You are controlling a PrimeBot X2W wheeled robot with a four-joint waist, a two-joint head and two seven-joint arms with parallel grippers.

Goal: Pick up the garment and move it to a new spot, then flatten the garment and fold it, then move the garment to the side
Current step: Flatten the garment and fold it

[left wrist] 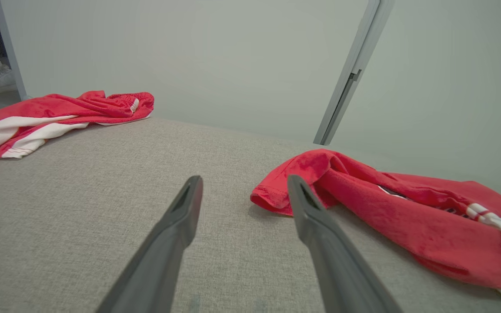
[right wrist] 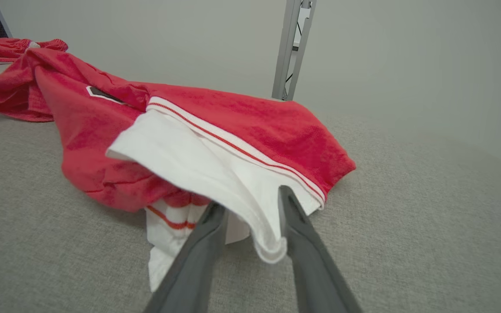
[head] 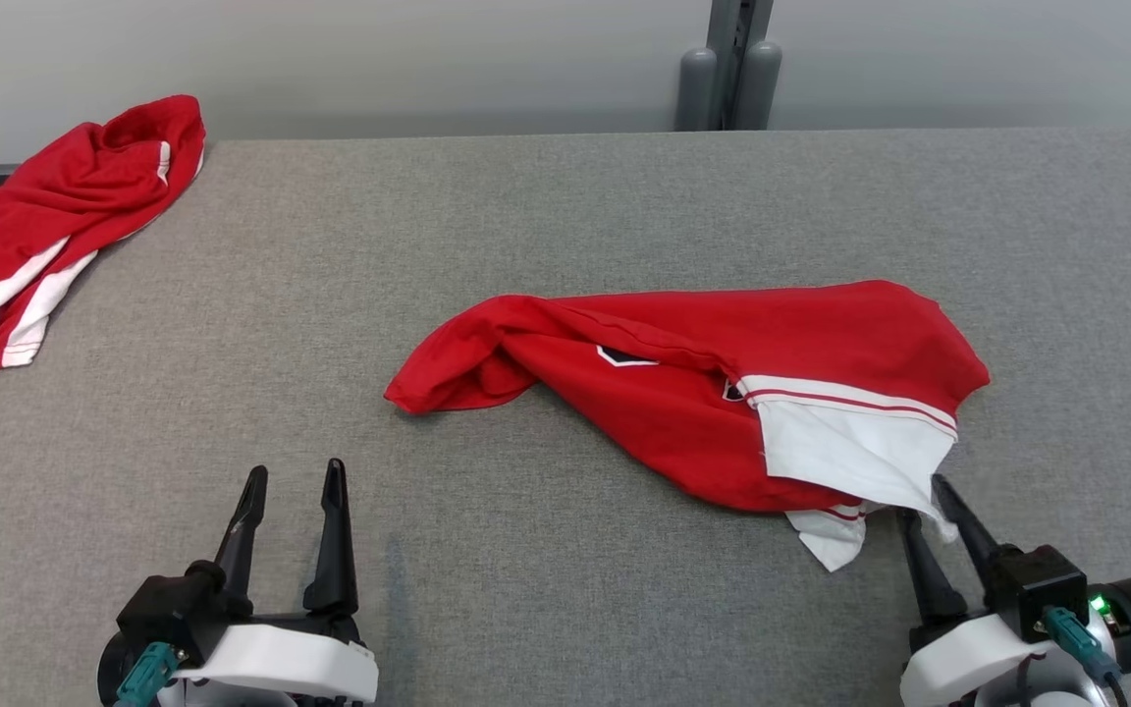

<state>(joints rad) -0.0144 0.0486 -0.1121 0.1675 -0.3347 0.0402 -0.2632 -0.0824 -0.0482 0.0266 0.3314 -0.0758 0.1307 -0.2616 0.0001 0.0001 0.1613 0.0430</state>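
Garment (head: 723,393), red with white striped trim, lying crumpled right of centre on the grey fabric-covered table (head: 526,216); one red end tapers towards the robot's left, while a white panel (right wrist: 215,174) edged with thin red stripes hangs at the near right end. Right gripper (head: 927,503) at the garment's near right edge; in the right wrist view its two dark fingers (right wrist: 198,252) stand one on each side of a drooping fold of the white panel, with the cloth between them; the gap is narrower than that of the other gripper, but whether the fingers already press the cloth cannot be told. Left gripper (head: 293,481) at the lower left over bare table, fingers spread wide and holding nothing; the garment's tapered red end lies ahead and to the right of its tips, apart from them. Second red-and-white garment (head: 55,216) bunched at the table's far left corner, well apart from the first. Grey post (head: 727,69) upright behind the far edge, against a pale wall (head: 330,49).
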